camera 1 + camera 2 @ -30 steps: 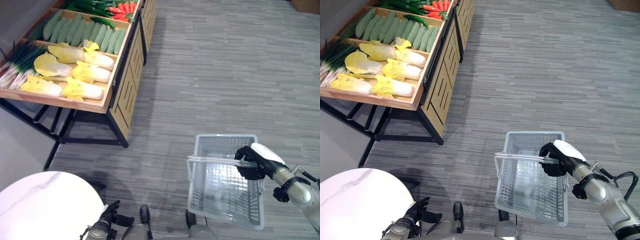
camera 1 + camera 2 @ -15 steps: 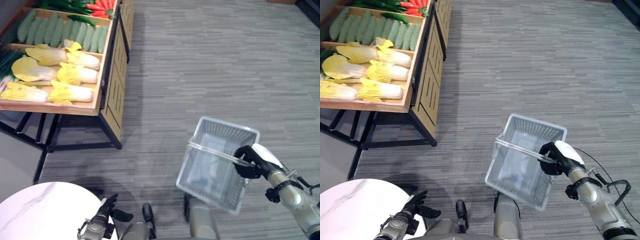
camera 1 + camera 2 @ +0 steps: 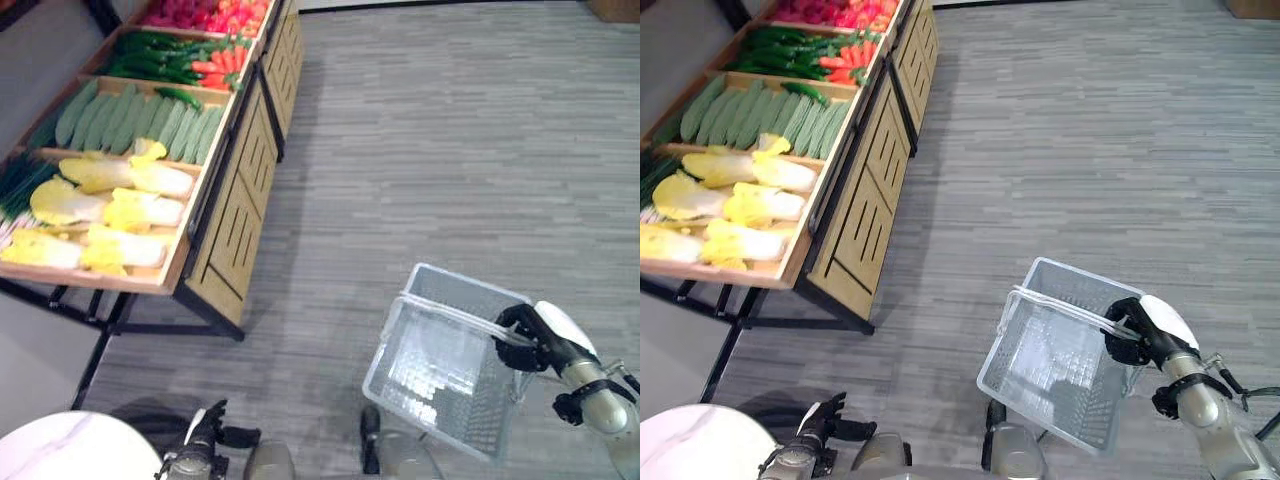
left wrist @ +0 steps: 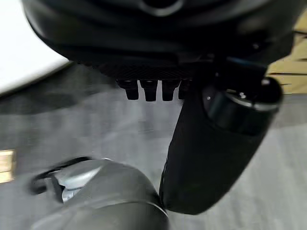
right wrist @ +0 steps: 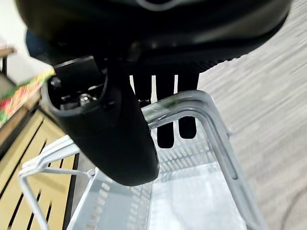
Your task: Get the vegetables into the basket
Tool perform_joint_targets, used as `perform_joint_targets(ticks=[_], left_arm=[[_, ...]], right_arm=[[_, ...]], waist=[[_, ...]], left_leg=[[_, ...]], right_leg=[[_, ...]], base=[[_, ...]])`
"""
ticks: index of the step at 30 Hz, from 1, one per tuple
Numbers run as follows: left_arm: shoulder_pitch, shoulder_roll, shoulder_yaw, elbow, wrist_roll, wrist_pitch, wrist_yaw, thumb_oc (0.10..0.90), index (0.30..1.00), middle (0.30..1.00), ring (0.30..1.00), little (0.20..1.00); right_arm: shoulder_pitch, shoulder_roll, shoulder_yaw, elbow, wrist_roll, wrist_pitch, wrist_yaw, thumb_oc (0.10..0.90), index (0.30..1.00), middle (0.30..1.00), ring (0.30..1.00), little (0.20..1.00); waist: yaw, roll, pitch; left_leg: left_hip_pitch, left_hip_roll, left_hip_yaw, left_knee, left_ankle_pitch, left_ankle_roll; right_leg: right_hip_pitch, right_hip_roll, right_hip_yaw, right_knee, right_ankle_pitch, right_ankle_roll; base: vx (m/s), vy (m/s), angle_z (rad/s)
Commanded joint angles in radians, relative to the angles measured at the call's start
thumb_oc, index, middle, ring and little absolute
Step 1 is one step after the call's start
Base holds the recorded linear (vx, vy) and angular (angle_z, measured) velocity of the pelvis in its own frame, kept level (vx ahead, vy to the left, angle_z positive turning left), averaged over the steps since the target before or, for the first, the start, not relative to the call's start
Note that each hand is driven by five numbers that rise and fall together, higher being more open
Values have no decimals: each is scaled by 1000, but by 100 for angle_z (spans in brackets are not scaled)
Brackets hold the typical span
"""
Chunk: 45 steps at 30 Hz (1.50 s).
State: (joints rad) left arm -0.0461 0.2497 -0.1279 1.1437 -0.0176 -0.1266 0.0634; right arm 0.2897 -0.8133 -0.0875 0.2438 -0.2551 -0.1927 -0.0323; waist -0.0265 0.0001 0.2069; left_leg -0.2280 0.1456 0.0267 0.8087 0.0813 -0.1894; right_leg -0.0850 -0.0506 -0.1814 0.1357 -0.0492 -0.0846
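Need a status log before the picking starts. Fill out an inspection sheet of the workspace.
Surface: grey striped floor; the wooden produce stand is on the robot's left.
Job's things: the clear plastic basket hangs tilted by its handle and looks empty. Napa cabbages, pale green gourds, dark green peppers, carrots and scallions lie in the stand's compartments.
Clutter: white round table at the near left.
Hands: right hand curled round the basket's handle; left hand low beside the table, fingers relaxed, holding nothing.
Cables: a black cable at the right forearm.
Surroundings: a brown box and the foot of a wall at the floor's far edge.
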Motion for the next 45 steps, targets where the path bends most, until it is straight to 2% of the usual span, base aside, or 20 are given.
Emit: perform_joint_targets(ticks=[1, 4, 5, 6, 12, 13, 14, 15, 17, 19, 20, 23, 24, 25, 28, 35, 39, 42, 44, 45], left_arm=[[-11, -4, -57, 17, 7, -1, -1, 900, 1000, 1000, 1000, 1000], [0, -11, -50, 18, 11, -1, 11, 900, 1000, 1000, 1000, 1000], [6, -13, -53, 25, 32, -2, 12, 900, 1000, 1000, 1000, 1000], [13, -10, -55, 29, 40, -1, 12, 900, 1000, 1000, 1000, 1000], [24, -8, -56, 47, 61, 3, 12, 900, 1000, 1000, 1000, 1000], [27, -6, -56, 47, 66, 2, 12, 900, 1000, 1000, 1000, 1000], [19, 1, -58, 40, 71, 5, 13, 900, 1000, 1000, 1000, 1000], [13, 6, -57, 31, 62, 5, 14, 900, 1000, 1000, 1000, 1000], [3, 14, -62, 10, 45, 7, 13, 900, 1000, 1000, 1000, 1000], [0, 19, -61, 5, 41, 8, 13, 900, 1000, 1000, 1000, 1000], [-3, 29, -51, -5, 21, 7, 22, 900, 1000, 1000, 1000, 1000], [-12, 28, -44, 6, -1, 5, 29, 900, 1000, 1000, 1000, 1000], [-13, 28, -44, 7, -1, 5, 29, 900, 1000, 1000, 1000, 1000], [-10, 25, -43, 16, -1, 0, 27, 900, 1000, 1000, 1000, 1000], [-6, 29, -34, 34, 16, -6, 23, 900, 1000, 1000, 1000, 1000], [14, 14, -10, 71, 12, -2, 31, 900, 1000, 1000, 1000, 1000], [21, 10, -10, 75, 10, 2, 33, 900, 1000, 1000, 1000, 1000], [15, 9, -24, 44, -5, 4, 39, 900, 1000, 1000, 1000, 1000], [6, 12, -32, 32, -13, 5, 44, 900, 1000, 1000, 1000, 1000], [-2, 14, -43, 26, -11, 4, 49, 900, 1000, 1000, 1000, 1000]], right_arm=[[-75, -61, -99, -105, 64, -62, -75, 400, 300, 300, 300, 300], [-68, -47, -83, -103, 52, -72, -86, 400, 300, 300, 300, 300], [-67, -46, -77, -95, 46, -70, -84, 400, 300, 300, 300, 300], [-68, -47, -72, -94, 39, -68, -78, 400, 300, 300, 300, 300], [-79, -17, -44, -91, 17, -53, -60, 400, 300, 300, 300, 300], [-77, -10, -39, -91, 8, -53, -59, 400, 300, 300, 300, 300], [-83, 6, -27, -88, 1, -48, -57, 400, 300, 300, 300, 300], [-95, 4, -21, -79, -8, -45, -64, 400, 300, 300, 300, 300], [-113, 13, -12, -74, -13, -42, -74, 400, 300, 300, 300, 300], [-122, 18, -6, -64, -12, -41, -76, 400, 300, 300, 300, 300], [-134, 18, 7, -46, -12, -41, -72, 400, 300, 300, 300, 300], [-128, 13, 3, -63, -4, -46, -69, 400, 300, 300, 300, 300], [-129, 13, 3, -62, -4, -46, -69, 400, 300, 300, 300, 300], [-125, 18, 2, -43, 9, -51, -82, 400, 300, 300, 300, 300], [-104, 14, -8, -50, 8, -47, -75, 400, 300, 300, 300, 300], [-97, -8, -21, -21, 9, -48, -81, 400, 300, 300, 300, 300], [-98, -17, -13, -3, 23, -56, -81, 400, 300, 300, 300, 300], [-97, -27, -15, 9, 31, -57, -90, 400, 300, 300, 300, 300], [-88, -32, -25, 15, 33, -54, -102, 400, 300, 300, 300, 300], [-77, -30, -30, 33, 38, -51, -115, 400, 300, 300, 300, 300]], waist=[[42, -61, 32], [74, -41, 15], [87, -36, 5], [92, -32, 1], [105, -38, -55], [106, -48, -67], [103, -67, -63], [94, -69, -52], [82, -61, -29], [79, -51, -23], [61, -31, -3], [32, -29, 14], [30, -26, 14], [4, -40, 23], [-13, -49, 22], [-7, -50, 8], [-7, -40, 2], [-4, -52, 15], [-11, -60, 27], [-21, -62, 32]], left_leg=[[-11, -55, 135, -298, 59, 65], [-52, -30, 189, -622, 107, 64], [-40, -22, 231, -793, 164, 60], [-21, -23, 240, -825, 176, 63], [23, -63, 276, -822, 141, 116], [37, -88, 286, -818, 120, 134], [65, -127, 293, -796, 60, 179], [90, -141, 298, -794, 37, 195], [139, -157, 282, -780, -8, 228], [158, -155, 271, -773, -29, 237], [216, -158, 237, -784, -58, 244], [285, -179, 189, -786, -81, 225], [283, -176, 187, -786, -80, 224], [326, -200, 137, -782, -117, 208], [368, -209, 77, -784, -138, 188], [376, -196, 4, -703, -141, 149], [364, -170, -42, -655, -119, 122], [286, -153, -14, -490, -62, 86], [235, -111, 80, -442, -38, 82], [224, -37, 199, -473, -30, 88]], right_leg=[[52, -23, 106, -15, 44, 126], [113, 8, 109, -35, 7, 143], [175, 18, 110, -42, -23, 151], [200, 24, 118, -43, -36, 151], [266, -19, 134, -4, -64, 183], [256, -42, 134, 41, -28, 202], [189, -88, 152, 265, 125, 240], [136, -102, 161, 347, 203, 263], [72, -117, 181, 519, 290, 257], [29, -102, 192, 566, 285, 245], [-114, -66, 197, 621, 208, 223], [-207, -39, 168, 444, 107, 202], [-204, -37, 164, 437, 112, 200], [-212, -2, 225, 203, 113, 214], [-208, 22, 308, 16, 168, 242], [-154, 31, 280, 30, 176, 207], [-141, 58, 251, 86, 98, 167], [-103, 37, 219, 88, 74, 145], [-65, 10, 175, 75, 70, 140], [-37, -16, 134, 63, 61, 144]], base=[[513, -131, -6], [527, 11, -34], [673, 25, -73], [726, 44, -81], [433, 101, -62], [384, 211, -45], [466, 293, -34], [417, 309, 11], [261, 185, 48], [282, 124, 53], [472, 152, 86], [418, 12, 62], [465, -136, 84], [421, -145, 93], [443, -145, 130], [250, -154, 91], [196, -171, 31], [110, -163, 37], [80, -131, 70], [69, -82, 61]])
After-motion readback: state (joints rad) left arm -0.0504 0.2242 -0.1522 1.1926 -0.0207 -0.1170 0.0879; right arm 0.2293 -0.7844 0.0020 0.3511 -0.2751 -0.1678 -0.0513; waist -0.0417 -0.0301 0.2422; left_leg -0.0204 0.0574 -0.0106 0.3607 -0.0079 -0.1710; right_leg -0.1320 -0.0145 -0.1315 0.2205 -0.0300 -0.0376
